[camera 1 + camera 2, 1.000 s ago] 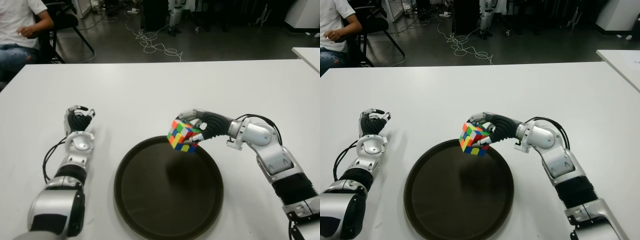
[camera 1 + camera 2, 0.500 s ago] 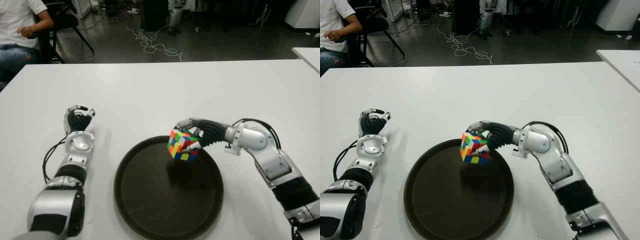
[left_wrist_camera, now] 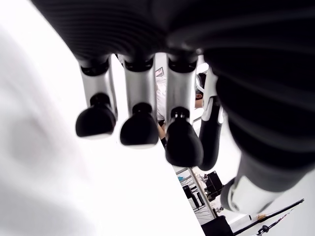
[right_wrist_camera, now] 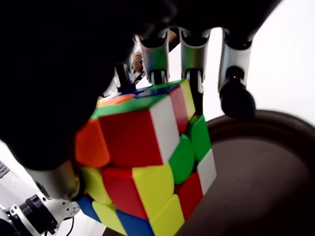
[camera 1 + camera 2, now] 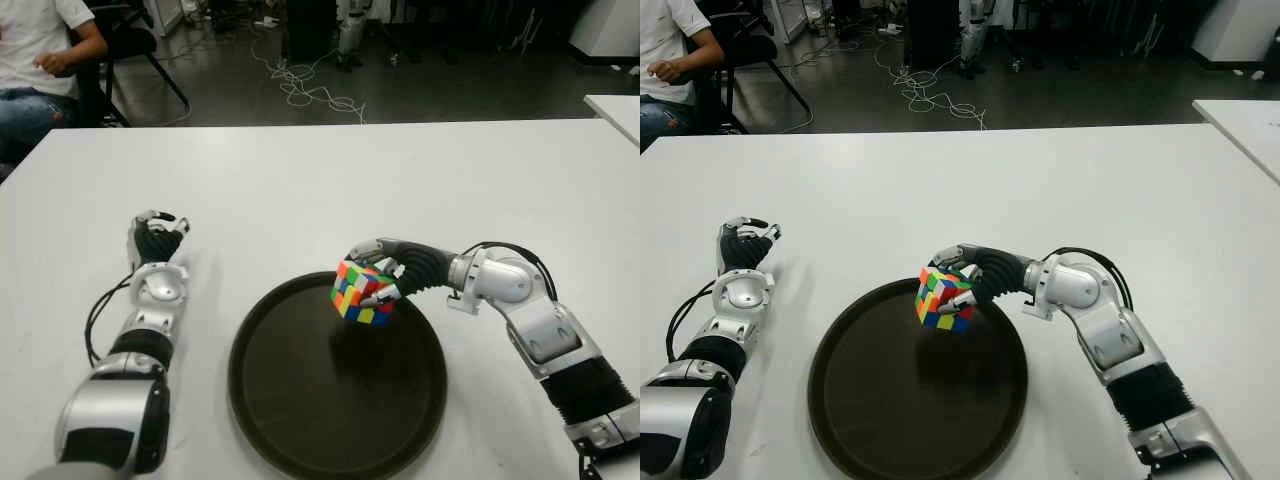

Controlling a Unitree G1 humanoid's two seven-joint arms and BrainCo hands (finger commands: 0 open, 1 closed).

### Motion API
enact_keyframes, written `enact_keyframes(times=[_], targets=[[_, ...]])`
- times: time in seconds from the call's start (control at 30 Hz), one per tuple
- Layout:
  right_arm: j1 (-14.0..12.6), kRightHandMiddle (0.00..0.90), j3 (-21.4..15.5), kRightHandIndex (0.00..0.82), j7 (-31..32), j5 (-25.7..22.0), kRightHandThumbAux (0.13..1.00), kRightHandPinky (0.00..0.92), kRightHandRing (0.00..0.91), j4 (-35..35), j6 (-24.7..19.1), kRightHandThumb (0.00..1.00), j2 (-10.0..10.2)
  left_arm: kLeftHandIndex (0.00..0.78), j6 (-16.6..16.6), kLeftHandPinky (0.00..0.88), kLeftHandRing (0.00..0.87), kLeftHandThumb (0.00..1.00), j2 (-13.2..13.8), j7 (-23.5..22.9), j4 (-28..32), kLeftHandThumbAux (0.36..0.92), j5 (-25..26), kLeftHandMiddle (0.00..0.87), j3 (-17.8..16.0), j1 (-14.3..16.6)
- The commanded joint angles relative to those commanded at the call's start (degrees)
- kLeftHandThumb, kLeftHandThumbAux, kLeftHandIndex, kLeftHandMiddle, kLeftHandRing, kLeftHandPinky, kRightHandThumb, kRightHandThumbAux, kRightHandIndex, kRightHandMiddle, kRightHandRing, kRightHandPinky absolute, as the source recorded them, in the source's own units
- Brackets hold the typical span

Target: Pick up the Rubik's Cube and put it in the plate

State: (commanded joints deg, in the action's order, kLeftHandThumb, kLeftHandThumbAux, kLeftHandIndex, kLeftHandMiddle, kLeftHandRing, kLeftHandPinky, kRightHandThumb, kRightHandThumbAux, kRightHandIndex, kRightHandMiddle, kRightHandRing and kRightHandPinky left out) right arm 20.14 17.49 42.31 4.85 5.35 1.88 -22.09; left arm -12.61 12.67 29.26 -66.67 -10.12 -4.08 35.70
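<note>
Centrally, a round dark plate (image 5: 300,420) lies on a white surface (image 5: 330,180). Above the plate's far rim, the right hand (image 5: 385,270) reaches in from the robot's right side and grips the Rubik's Cube (image 5: 360,294), with fingers (image 4: 236,96) curled over the cube's top and the thumb on its near side. The cube is tilted, one corner pointing down, and it appears to hang just above the plate's dark floor rather than touching it, though the gap is hard to judge from the eye views. A faint shadow sits on the plate beneath it. Seen from the right wrist, the cube's red, yellow, green, orange and blue squares fill the view, with the plate's raised rim curving behind.

The left hand (image 5: 157,243) shows well to the left of the plate, over the white surface, fingers curled loosely and holding nothing. A black cable (image 5: 98,315) loops beside its forearm.

Beyond the far edge of the surface, a seated person (image 5: 40,60) is at the far left, and loose cables (image 5: 315,90) lie on the dark floor.
</note>
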Motion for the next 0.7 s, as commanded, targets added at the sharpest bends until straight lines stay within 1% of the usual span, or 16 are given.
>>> enact_keyframes(times=[0.2,0.47,0.7], targets=[[-0.3,0.807,0.2,0.438,0.1,0.1,0.721,0.801,0.81,-0.9,-0.1,0.696,-0.1,0.443,-0.4,0.818,0.824,0.711,0.0,0.0,0.0,0.703,0.0,0.824,0.1,0.0],[-0.7,0.803,0.6,0.438,-0.3,1.1,0.721,0.798,0.807,-2.4,-1.5,0.697,-0.4,0.442,-0.3,0.818,0.825,0.711,0.0,-0.2,0.3,0.703,0.0,0.825,0.2,-0.1],[-1.4,0.8,0.6,0.437,-1.7,2.2,0.722,0.795,0.803,-3.4,-1.8,0.695,0.0,0.442,0.3,0.816,0.823,0.711,0.1,-0.3,0.4,0.704,-0.2,0.828,0.5,-0.1]])
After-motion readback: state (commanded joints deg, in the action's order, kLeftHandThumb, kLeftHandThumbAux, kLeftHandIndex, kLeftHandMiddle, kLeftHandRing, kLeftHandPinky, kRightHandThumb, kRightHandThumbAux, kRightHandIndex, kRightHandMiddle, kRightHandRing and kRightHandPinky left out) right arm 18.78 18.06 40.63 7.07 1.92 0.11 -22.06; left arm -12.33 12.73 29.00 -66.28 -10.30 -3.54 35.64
